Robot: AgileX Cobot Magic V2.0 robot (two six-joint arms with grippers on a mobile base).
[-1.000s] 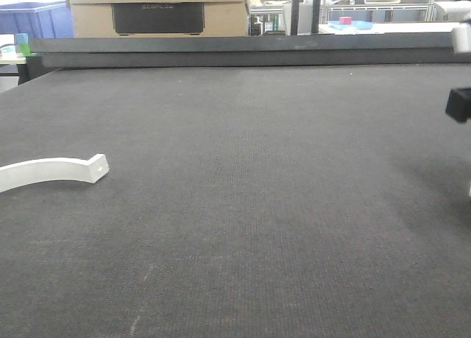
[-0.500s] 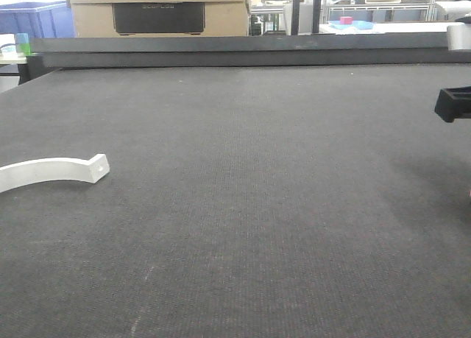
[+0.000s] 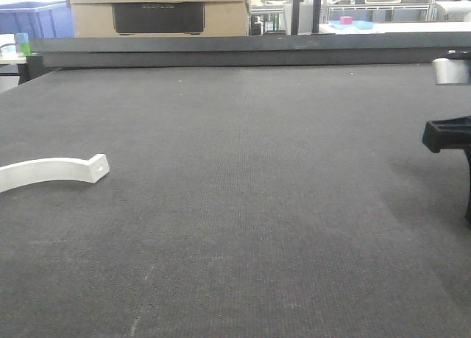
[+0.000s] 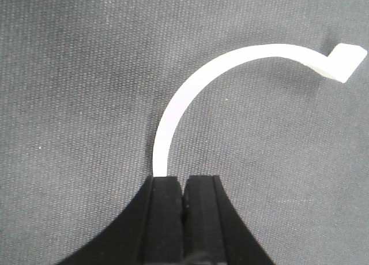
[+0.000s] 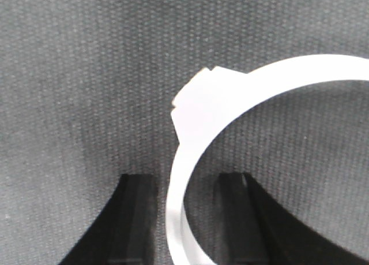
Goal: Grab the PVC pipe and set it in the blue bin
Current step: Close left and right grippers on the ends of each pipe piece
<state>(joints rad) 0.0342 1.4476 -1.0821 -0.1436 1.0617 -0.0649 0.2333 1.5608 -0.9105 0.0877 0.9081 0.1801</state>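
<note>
The PVC pipe is in view as curved flat white strips. One strip (image 3: 55, 169) lies on the dark mat at the far left; it also shows in the left wrist view (image 4: 190, 89), with its near end running under my left finger. My left gripper (image 4: 184, 181) is shut, jaws together, beside that end. My right gripper (image 5: 184, 179) is open, and a white curved strip (image 5: 199, 112) with a thick tab passes between its fingers without a visible grip. A blue bin (image 3: 33, 18) stands beyond the table at the far left.
The right arm's black part (image 3: 445, 134) enters at the right edge of the front view. A raised dark rail (image 3: 243, 51) runs along the table's far edge. Cardboard boxes (image 3: 158, 10) and shelving stand behind it.
The right arm has moved lower and farther left into the front view. The strip at the left has not moved.
</note>
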